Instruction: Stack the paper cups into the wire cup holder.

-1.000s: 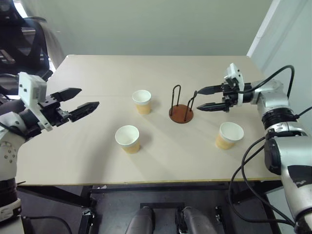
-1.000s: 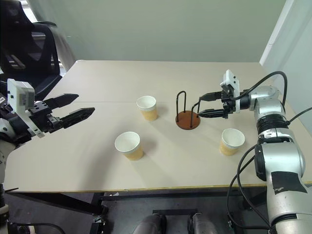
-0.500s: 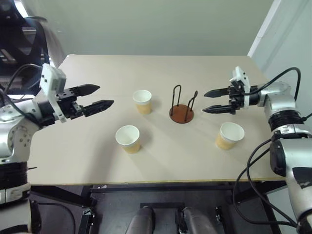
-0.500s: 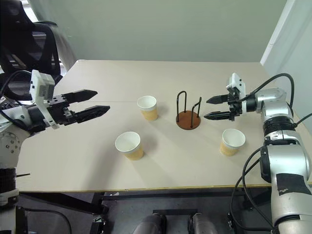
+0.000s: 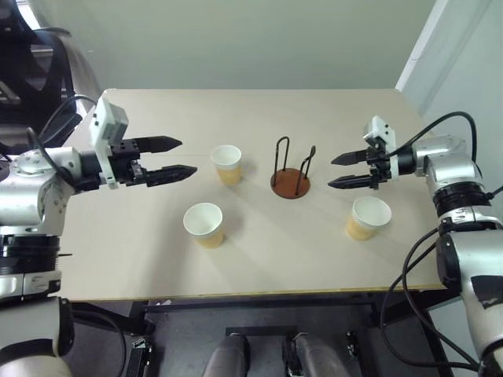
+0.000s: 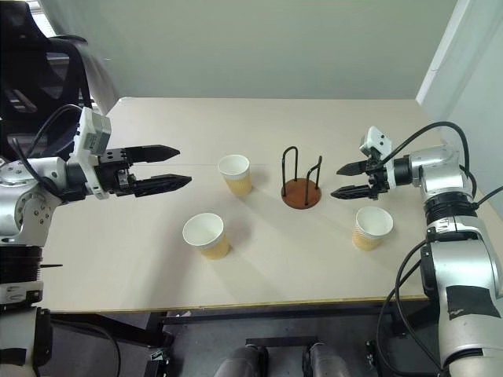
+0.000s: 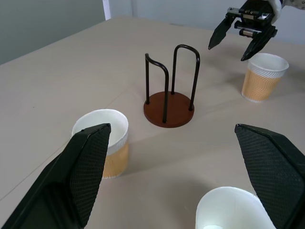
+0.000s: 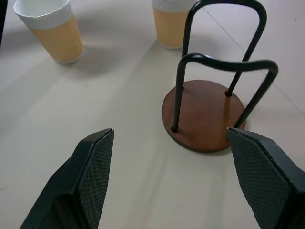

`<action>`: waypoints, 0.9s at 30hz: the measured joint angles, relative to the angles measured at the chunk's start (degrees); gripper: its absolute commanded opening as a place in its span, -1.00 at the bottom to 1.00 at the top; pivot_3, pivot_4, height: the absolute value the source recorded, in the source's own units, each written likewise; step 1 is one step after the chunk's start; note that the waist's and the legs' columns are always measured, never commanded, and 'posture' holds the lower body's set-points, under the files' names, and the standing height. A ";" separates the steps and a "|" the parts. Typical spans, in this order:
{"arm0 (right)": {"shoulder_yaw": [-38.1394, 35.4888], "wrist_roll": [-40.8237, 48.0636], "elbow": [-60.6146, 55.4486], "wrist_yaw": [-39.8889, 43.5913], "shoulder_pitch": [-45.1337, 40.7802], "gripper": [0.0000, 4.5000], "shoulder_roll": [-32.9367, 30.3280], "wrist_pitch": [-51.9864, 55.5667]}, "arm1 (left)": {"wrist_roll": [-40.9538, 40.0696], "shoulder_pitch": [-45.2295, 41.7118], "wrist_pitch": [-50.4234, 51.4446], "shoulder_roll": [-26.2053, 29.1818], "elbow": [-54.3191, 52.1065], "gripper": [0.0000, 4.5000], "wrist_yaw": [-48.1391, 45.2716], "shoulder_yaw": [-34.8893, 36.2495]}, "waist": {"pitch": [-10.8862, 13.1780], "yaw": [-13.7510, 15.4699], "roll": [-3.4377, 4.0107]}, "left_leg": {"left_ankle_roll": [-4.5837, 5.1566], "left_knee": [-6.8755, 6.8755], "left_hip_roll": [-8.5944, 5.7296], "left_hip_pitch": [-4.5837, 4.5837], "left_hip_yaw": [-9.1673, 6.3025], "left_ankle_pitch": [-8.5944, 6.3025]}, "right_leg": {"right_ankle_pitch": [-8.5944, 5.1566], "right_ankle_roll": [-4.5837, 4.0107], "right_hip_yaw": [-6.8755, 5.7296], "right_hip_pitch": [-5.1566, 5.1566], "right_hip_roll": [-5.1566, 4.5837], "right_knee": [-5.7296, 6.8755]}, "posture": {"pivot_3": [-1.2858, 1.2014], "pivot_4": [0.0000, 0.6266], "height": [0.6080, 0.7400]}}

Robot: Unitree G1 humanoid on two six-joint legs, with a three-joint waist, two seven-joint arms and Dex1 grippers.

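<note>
Beige table (image 5: pixel 259 259) held 3 paper cups (image 5: pixel 204 225) upright & unstacked round the empty wire cup holder (image 5: pixel 290 170); left gripper (image 5: pixel 182 157) & right gripper (image 5: pixel 333 170) both spread wide w/ nothing held, so risk was fingers clipping wire loops or tipping a light cup.

Left gripper (image 5: pixel 189 157) swung inward over worktop (image 5: pixel 141 236), now nearer far paper cup (image 5: pixel 227 163), pointing at it. Right gripper (image 5: pixel 336 170) drew back from wire cup holder (image 5: pixel 290 182), now apart, beyond right-hand cup (image 5: pixel 368 217).
</note>
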 measured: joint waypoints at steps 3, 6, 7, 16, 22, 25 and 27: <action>0.26 -0.26 -0.54 -1.01 0.00 0.69 1.07 0.66 | 0.00 2.06 -0.21 0.03 -0.51 0.98 0.05 0.85 | 0.00 -0.03 0.00 | 0.03 0.00 -0.01 -0.01 0.00 -0.01 | 0.00 0.01 0.01 0.00 0.00 -0.04 | 0.03 -0.52 1.00; 1.14 -0.88 -0.54 -2.28 -0.01 0.69 1.98 0.94 | -0.21 5.10 -0.03 0.11 -1.23 0.98 0.41 2.02 | 0.00 -0.02 0.00 | 0.04 -0.01 0.00 -0.03 -0.01 -0.01 | -0.01 0.02 0.00 -0.01 0.00 -0.05 | 0.03 -0.52 1.00; 1.48 -1.07 -0.52 -2.57 -0.01 0.69 2.41 0.98 | -0.30 5.68 0.07 0.19 -1.47 0.98 0.65 2.47 | 0.00 -0.02 0.00 | 0.04 -0.01 0.00 -0.03 -0.01 -0.01 | -0.01 0.02 -0.01 -0.02 0.00 -0.04 | 0.03 -0.52 1.00; 2.55 -3.18 3.24 -6.82 -1.69 0.69 6.82 0.28 | -1.31 9.05 0.75 2.84 -4.57 0.98 1.87 7.81 | 0.00 0.14 0.00 | -0.16 -0.01 -0.01 -0.05 -0.02 -0.14 | -0.01 0.01 0.00 -0.04 0.00 -0.04 | 0.03 -0.52 1.00; 2.68 -4.85 6.85 -10.77 -2.73 0.69 8.15 -1.20 | -1.58 10.50 1.69 2.87 -5.88 0.98 2.48 8.62 | 0.00 0.20 0.00 | -0.29 0.00 -0.01 -0.07 -0.03 -0.22 | -0.01 0.00 0.00 -0.06 -0.02 -0.04 | 0.03 -0.52 1.00; 2.69 -5.42 8.04 -12.47 -3.15 0.69 9.10 -1.66 | -1.69 11.07 2.05 2.92 -6.89 0.98 2.64 9.14 | 0.00 0.09 0.00 | -0.34 -0.01 0.00 -0.06 -0.03 -0.25 | -0.02 -0.02 0.00 -0.08 -0.01 -0.01 | 0.03 -0.52 1.00; 2.68 -5.80 8.64 -13.31 -3.38 0.69 9.74 -1.84 | -1.73 11.21 2.45 2.92 -7.13 0.98 2.79 9.22 | 0.00 0.06 0.00 | -0.36 -0.01 0.00 -0.06 -0.03 -0.26 | -0.03 -0.03 -0.01 -0.11 0.00 0.00 | 0.03 -0.52 1.00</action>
